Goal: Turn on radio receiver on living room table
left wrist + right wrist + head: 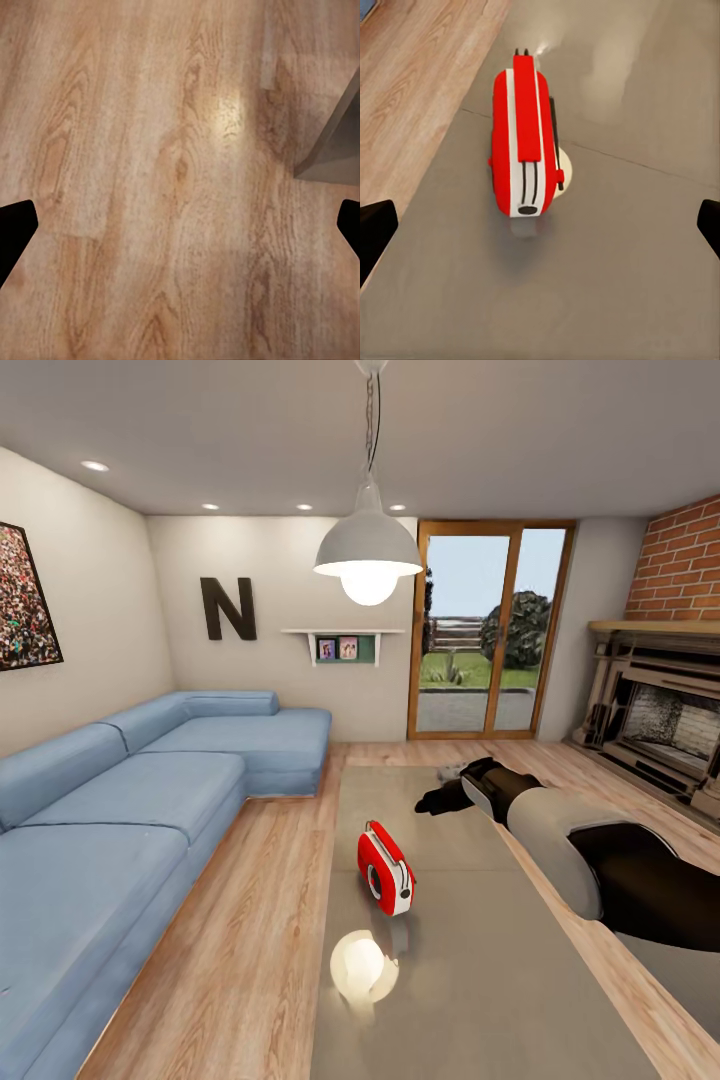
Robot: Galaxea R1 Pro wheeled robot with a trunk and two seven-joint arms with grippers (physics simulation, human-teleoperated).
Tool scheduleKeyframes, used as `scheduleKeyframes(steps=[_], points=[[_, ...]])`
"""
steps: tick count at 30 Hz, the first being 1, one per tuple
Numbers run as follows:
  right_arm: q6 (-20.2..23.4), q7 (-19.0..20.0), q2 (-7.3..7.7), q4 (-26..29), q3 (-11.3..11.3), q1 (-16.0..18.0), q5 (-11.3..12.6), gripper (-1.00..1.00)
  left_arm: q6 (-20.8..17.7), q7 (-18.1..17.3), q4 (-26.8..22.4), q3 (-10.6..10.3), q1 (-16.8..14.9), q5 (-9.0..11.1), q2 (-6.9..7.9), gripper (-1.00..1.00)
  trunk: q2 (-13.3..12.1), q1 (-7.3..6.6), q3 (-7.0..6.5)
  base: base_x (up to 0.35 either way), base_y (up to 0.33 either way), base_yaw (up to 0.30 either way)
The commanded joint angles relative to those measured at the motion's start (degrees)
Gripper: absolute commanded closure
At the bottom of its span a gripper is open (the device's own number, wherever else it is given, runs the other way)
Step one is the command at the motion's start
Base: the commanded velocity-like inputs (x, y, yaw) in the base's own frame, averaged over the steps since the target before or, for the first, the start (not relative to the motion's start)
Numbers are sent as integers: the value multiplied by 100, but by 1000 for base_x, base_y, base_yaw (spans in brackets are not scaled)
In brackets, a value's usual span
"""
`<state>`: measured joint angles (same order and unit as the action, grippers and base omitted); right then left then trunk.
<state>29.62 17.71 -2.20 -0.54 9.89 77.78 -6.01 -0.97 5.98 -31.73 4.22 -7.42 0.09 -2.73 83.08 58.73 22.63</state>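
The radio receiver [386, 867] stands upright on the bench [520, 1000], toward the edge nearest the blue sofa [120, 800], with its dial face turned toward your robot and to its left. A lamp reflection [362, 966] lies on the glossy top just in front of it.

Your right gripper [432, 801] hangs above the bench, beyond the radio receiver and to its right, apart from it. In the right wrist view its two fingertips [376, 225] sit at opposite edges of the frame, so its jaws stand wide apart and hold nothing. That view looks down on the radio receiver's [526, 135] top edge and thin handle, roughly centred between the fingers.

The left gripper's fingertips [15, 225] are likewise spread and empty, hanging over the wood floor [150, 187] beside a corner of the bench [334, 142].

Judgement: the step in hand is the approach to press the control. Recommendations:
- The switch itself cannot be made out; confirm its position before you commit.
- Bring one fingertip to it, not both, and consider narrowing the jaws first so the spare finger does not catch the handle.
- The radio receiver looks narrow and tall, so a sideways push may tip or slide it toward the bench edge. Press gently and squarely.
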Motion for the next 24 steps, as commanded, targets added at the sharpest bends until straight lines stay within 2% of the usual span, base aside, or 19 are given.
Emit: scheduleKeyframes(steps=[1, 12, 24], points=[[3, -1, 0, 0, 2, 0, -2, -100, 0, 0, 0, 0, 0, 0, -3, -100, 0, 0, 4, 0, 0, 0], [0, -4, 0, 1, 40, 0, -5, -100, 10, -9, 3, 1, -2, 9, -25, -100, 0, 0, 97, 0, 0, 0], [0, 4, 0, 1, 42, 0, -5, -100, 311, 33, 2, 8, 0, 8, -17, -100, 0, 0, 208, 0, 0, 0]])
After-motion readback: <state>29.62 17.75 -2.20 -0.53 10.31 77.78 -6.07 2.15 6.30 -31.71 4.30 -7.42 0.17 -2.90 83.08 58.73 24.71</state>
